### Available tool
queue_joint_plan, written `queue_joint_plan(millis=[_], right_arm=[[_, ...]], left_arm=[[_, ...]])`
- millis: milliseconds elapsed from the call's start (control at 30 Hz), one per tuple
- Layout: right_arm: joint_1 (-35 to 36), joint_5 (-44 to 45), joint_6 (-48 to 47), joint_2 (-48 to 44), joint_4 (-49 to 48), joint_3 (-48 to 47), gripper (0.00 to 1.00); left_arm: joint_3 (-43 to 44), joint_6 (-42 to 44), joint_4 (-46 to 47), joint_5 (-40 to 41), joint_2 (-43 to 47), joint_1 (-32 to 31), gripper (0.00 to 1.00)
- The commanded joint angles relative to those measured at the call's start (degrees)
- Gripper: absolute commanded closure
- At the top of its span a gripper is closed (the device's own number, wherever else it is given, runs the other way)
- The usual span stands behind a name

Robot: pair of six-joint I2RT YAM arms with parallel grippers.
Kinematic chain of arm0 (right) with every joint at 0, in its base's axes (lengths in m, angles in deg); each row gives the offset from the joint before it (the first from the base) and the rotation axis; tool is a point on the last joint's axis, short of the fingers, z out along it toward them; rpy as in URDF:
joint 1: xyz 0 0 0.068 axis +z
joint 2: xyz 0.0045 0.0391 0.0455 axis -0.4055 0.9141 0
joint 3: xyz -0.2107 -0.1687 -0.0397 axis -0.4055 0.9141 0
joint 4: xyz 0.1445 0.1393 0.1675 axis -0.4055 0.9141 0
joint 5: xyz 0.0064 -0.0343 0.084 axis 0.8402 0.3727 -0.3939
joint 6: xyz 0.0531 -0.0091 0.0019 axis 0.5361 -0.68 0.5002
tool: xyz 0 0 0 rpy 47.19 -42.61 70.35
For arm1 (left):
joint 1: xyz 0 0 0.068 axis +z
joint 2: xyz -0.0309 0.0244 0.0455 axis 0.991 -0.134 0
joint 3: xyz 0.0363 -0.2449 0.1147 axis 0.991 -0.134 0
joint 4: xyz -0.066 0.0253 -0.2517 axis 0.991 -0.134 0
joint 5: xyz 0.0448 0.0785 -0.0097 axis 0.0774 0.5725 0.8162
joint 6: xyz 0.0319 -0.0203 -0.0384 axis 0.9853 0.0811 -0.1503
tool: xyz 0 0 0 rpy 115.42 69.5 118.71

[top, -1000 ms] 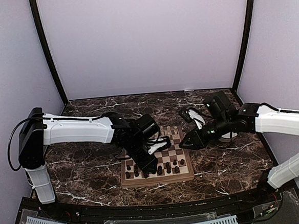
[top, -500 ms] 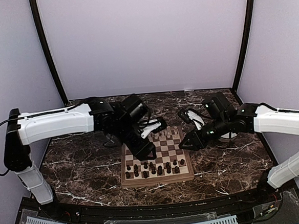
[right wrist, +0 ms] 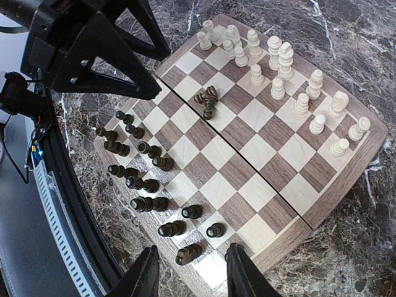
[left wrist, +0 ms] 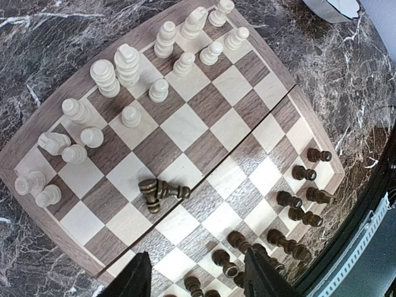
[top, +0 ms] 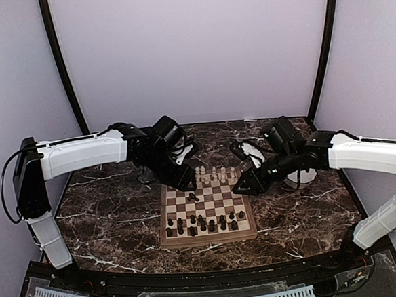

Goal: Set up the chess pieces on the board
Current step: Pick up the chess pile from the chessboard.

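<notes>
Both spread, empty: left claw [left wrist: 197, 279], right claw [right wrist: 192, 273], near the board [top: 208, 241]; dark chess pieces [left wrist: 162, 192] lie toppled mid-board.

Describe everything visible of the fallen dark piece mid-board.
The fallen dark piece is dark brown, glossy, seemingly turned wood, with a round base and slim ringed stem. It lies on its side near the middle of the board, apart from the cream pieces and the other dark pieces. It may be two pieces together; I cannot tell. Only the board touches it.

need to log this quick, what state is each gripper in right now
Left gripper: open, holding nothing.
Right gripper: open, holding nothing.
</notes>
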Motion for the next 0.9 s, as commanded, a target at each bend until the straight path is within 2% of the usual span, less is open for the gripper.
queue_joint_plan(millis=[0, 100, 200, 233, 300, 333, 367, 400, 433, 500, 533, 567, 600, 733, 867], right_arm=[[-0.34, 1.07, -0.57, -0.93, 0.59, -1.64, 0.62], [-0.33, 1.35, 0.90, -4.05, -0.40, -2.80, 0.62], [-0.38, 3.74, 1.22, -6.25, 0.56, -6.69, 0.61], [-0.35, 4.84, 1.02, -6.60, 1.12, -7.75, 0.61], [-0.34, 7.15, 1.08, -7.23, 1.19, -8.88, 0.61], [-0.42, 8.59, 1.43, -7.38, 0.95, -8.90, 0.59], [-0.43, 9.74, 1.75, -7.40, 0.55, -8.68, 0.57], [-0.52, 10.37, 2.29, -7.25, 0.14, -8.41, 0.53], [-0.67, 10.63, 2.89, -6.74, 0.09, -8.45, 0.51], [-1.07, 8.17, 2.62, -4.93, 1.09, -9.67, 0.50], [-1.01, 7.08, 1.68, -3.56, 1.81, -10.56, 0.50], [-0.93, 6.63, 0.37, -2.35, 3.15, -11.34, 0.51], [-0.79, 6.76, -0.15, -1.14, 4.56, -12.19, 0.52], [-0.17, 6.49, -4.21, 2.64, 9.50, -14.30, 0.54], [1.29, 4.28, -4.96, 3.75, 8.44, -13.74, 0.54]], left_arm=[[-2.60, -7.02, 3.80, 1.33, 3.96, 3.28, 0.44], [-2.27, -8.13, 3.21, 4.57, 6.12, 4.81, 0.37], [2.35, -6.71, -0.48, 15.32, 10.97, 4.96, 0.32], [2.42, -5.06, 0.09, 17.33, 12.51, 4.95, 0.13], [-3.03, -3.47, 4.42, 26.64, 16.97, 5.09, 0.03], [-5.68, -3.74, 10.30, 29.89, 20.06, 5.11, 0.02], [-10.04, -7.30, 12.87, 37.42, 21.27, 5.38, 0.01], [-11.60, -8.91, 13.89, 39.59, 23.09, 5.78, 0.01], [-14.13, -7.60, 17.33, 37.89, 23.76, 7.06, 0.02], [-15.39, -3.12, 20.46, 32.40, 25.28, 7.67, 0.10], [-15.38, 0.15, 21.11, 29.43, 25.38, 7.71, 0.20], [-14.92, 1.59, 21.48, 23.47, 25.13, 7.75, 0.26], [-14.44, 2.64, 20.78, 21.05, 24.82, 7.75, 0.33], [-12.11, -0.13, 14.06, 12.94, 22.26, 7.77, 0.39], [-15.50, -4.65, 12.22, 6.36, 23.52, 7.76, 0.41]])
